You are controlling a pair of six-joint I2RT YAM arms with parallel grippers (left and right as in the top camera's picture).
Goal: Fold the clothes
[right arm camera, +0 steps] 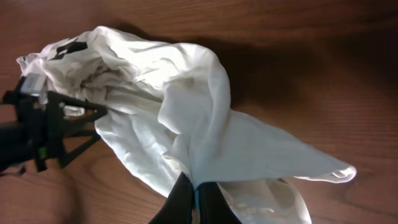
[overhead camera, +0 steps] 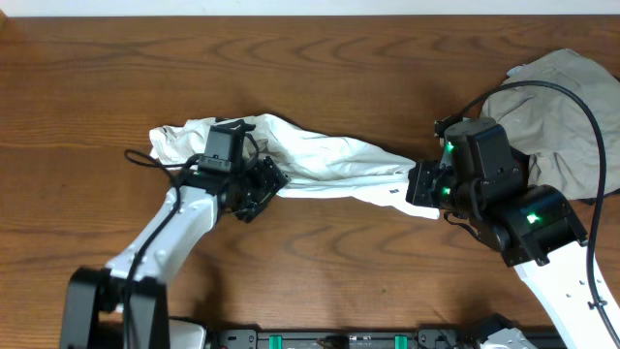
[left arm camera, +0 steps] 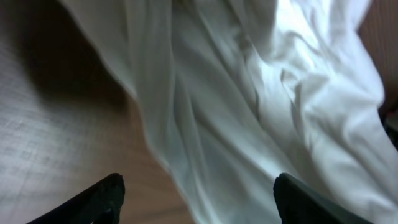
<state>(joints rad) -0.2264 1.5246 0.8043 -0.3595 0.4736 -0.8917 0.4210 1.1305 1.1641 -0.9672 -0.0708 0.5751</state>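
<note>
Status, nearest first: right gripper [right arm camera: 198, 198] is clamping 1 edge of the white garment [right arm camera: 186, 106], with its jaws pressing together on a thin fold of cloth. Left gripper [left arm camera: 198, 186] is sitting with its 2 fingers [left arm camera: 106, 196] spread apart and is holding nothing. Cloth is lying just beyond the tips, but I cannot tell if it is touching them.

Overhead, the white garment is running as a bunched, twisted strip across the middle of the table [overhead camera: 291, 58], between the 2 grippers. The left end is piling up in a crumpled wad beside the left gripper, and the right end is tapering into the right gripper's pinch. No flat panel or clean crease is showing anywhere.

Further back, at the far right corner, a beige garment [overhead camera: 557, 107] is lying in a loose heap, partly behind the right arm, and neither gripper is touching it.

Judging progress: looking very early, with 0 folds done. The white piece is needing a 2nd grip, spreading flat, then folding. The beige one is waiting after that.
</note>
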